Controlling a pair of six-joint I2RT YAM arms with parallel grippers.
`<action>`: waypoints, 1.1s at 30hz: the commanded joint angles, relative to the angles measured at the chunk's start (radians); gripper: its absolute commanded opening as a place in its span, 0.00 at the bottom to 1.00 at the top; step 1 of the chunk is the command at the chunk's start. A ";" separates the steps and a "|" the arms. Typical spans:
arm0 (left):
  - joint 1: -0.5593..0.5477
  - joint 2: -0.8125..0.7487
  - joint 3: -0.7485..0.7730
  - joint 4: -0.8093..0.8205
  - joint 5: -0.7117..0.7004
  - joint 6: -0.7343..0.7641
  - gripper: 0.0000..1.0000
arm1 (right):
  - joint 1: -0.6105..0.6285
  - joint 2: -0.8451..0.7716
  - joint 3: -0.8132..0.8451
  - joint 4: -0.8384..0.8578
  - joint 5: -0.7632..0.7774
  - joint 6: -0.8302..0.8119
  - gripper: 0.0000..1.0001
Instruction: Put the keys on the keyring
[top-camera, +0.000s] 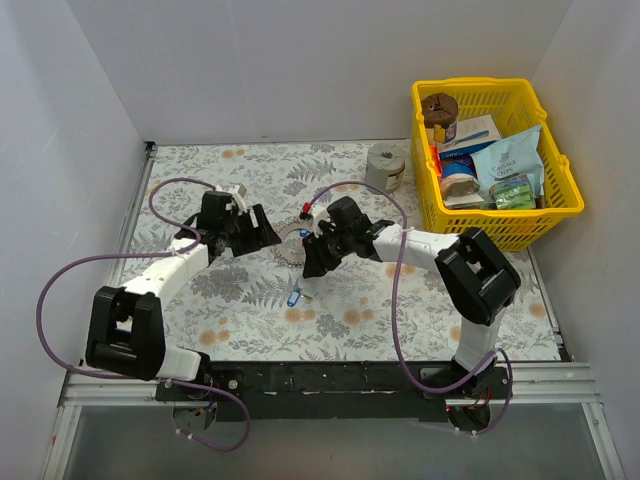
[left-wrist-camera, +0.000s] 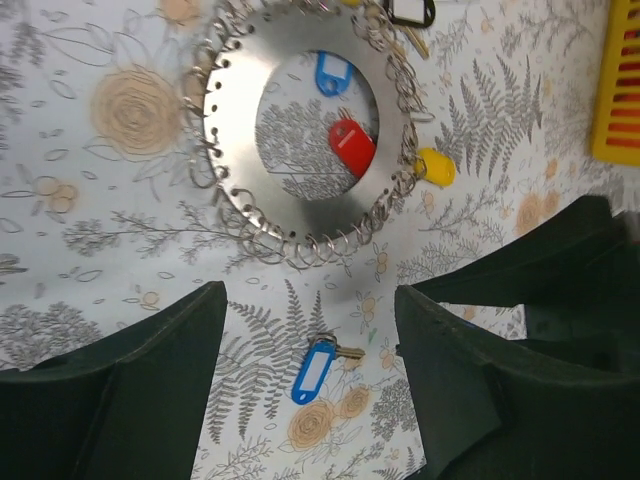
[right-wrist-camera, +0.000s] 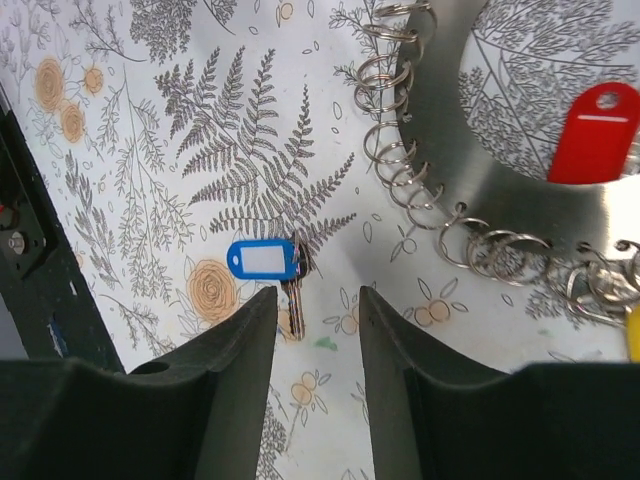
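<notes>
Top view: both arms reach in toward the middle of the counter (top-camera: 240, 290). The left claw (top-camera: 268, 234) points right and the right claw (top-camera: 310, 262) angles down and left. The keyring (top-camera: 289, 243) sits flat between them, pretty much at both sets of tips. A blue key (top-camera: 295, 296) lies loose on the counter just in front of the right claw. Back right there's a yellow basket (top-camera: 465, 87) stuffed with packets, and a grey roll (top-camera: 385, 165) stands just left of it.

Left wrist view: the left claw (top-camera: 268, 244) is spread wide with nothing in it, hanging over the floral cloth. The keyring (left-wrist-camera: 310, 215) is just beyond the tips, its edge crowded with little wire loops. A red key (left-wrist-camera: 350, 147) and another blue key (left-wrist-camera: 330, 75) show in the hole, and a yellow key (left-wrist-camera: 435, 167) sits at the outer edge. Can't tell if any of them are actually hooked on. The loose blue key (left-wrist-camera: 313, 370) lies between the fingers, down on the counter.

Right wrist view: the right claw (right-wrist-camera: 315, 300) is partly open and gripping nothing, with the loose blue key (right-wrist-camera: 265, 260) at its tips, blade running into the gap. The keyring (right-wrist-camera: 470, 200) fills the upper right, and the red key (right-wrist-camera: 595, 135) shows in its hole.
</notes>
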 joint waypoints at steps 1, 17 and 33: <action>0.125 -0.055 -0.005 0.009 0.127 -0.030 0.67 | 0.037 0.070 0.075 0.025 -0.018 0.034 0.46; 0.397 -0.064 -0.080 0.078 0.355 -0.018 0.68 | 0.114 0.190 0.175 -0.048 0.055 0.056 0.38; 0.408 -0.079 -0.086 0.073 0.363 -0.004 0.68 | 0.136 0.191 0.155 -0.081 0.115 0.053 0.36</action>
